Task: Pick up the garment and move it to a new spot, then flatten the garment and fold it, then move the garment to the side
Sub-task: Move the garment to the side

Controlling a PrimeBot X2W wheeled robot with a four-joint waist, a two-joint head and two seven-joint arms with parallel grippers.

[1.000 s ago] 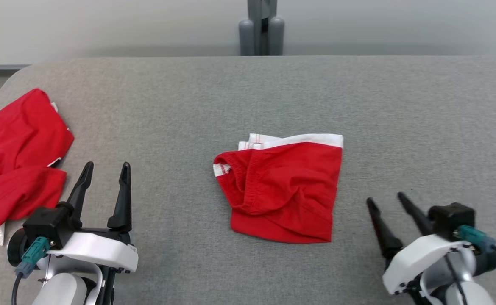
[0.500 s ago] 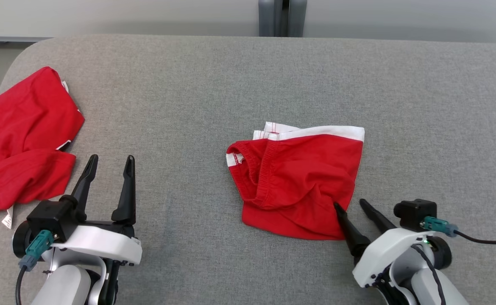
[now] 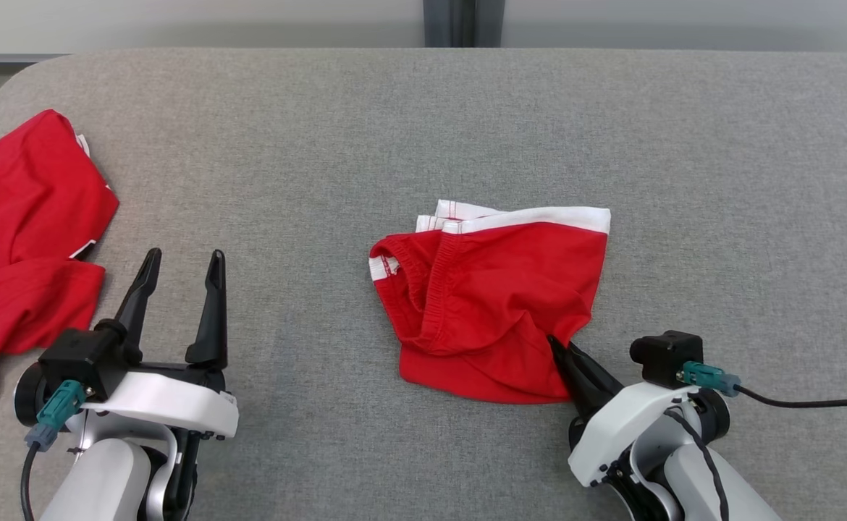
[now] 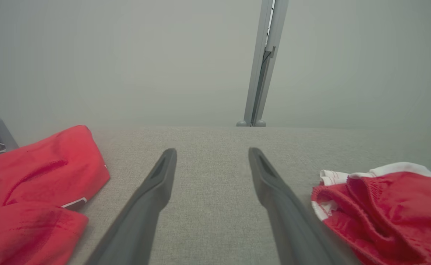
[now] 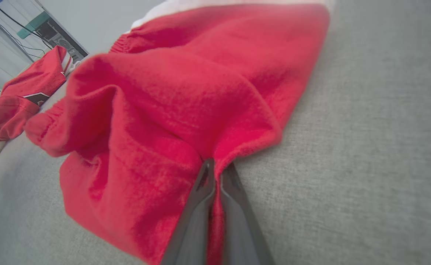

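The garment, red shorts with a white waistband, lies rumpled in the middle of the grey table. My right gripper is shut on the garment's near right edge; the right wrist view shows red cloth pinched between the two closed fingers. The cloth puckers toward that pinch. My left gripper stands open over bare table at the lower left, well left of the garment, nothing between its fingers.
A second red garment lies crumpled at the table's left edge, close to the left gripper, and shows too in both wrist views. A grey post rises behind the table's far edge.
My right gripper moved in from the lower right to the garment's near right edge and shut on it, bunching the cloth. The head camera shifted. The left gripper kept open.
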